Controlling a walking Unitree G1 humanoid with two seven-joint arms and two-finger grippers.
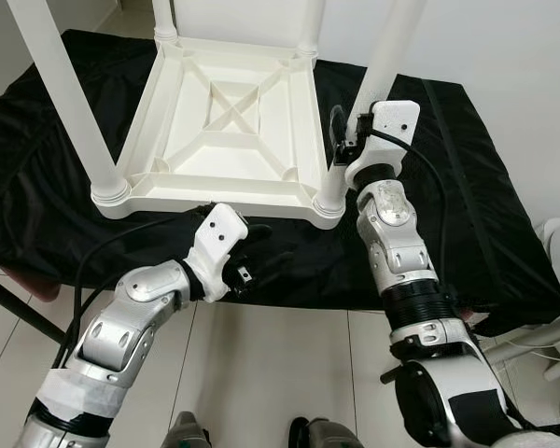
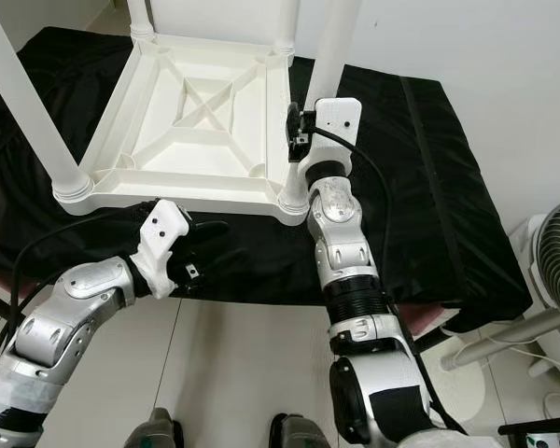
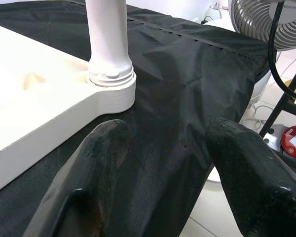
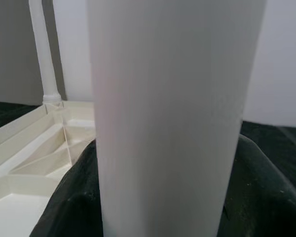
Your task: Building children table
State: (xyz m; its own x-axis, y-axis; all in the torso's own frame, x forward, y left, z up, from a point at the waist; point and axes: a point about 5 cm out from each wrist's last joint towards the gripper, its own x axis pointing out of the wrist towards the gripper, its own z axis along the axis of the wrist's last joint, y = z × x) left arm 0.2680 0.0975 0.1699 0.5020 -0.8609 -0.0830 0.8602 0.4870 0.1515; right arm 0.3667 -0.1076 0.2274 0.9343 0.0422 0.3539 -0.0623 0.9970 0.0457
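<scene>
The upturned white children table (image 1: 229,117) lay on the black-draped tabletop (image 1: 467,205). The right tool (image 1: 348,140) gripped its near right leg (image 1: 378,65). The left tool (image 1: 252,266) hovered beside it, fingers wide.

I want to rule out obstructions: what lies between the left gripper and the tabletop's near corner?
Only bare black cloth, in the left wrist view, between the left gripper and the tabletop.

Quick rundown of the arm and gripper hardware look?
Both arms are silver jointed shells with black ribbed collars. Each wrist carries a white angular housing. The left gripper and right gripper have long black fingers, rough and glossy. A black cable loops off each wrist. White tape wraps the left upper arm.
</scene>
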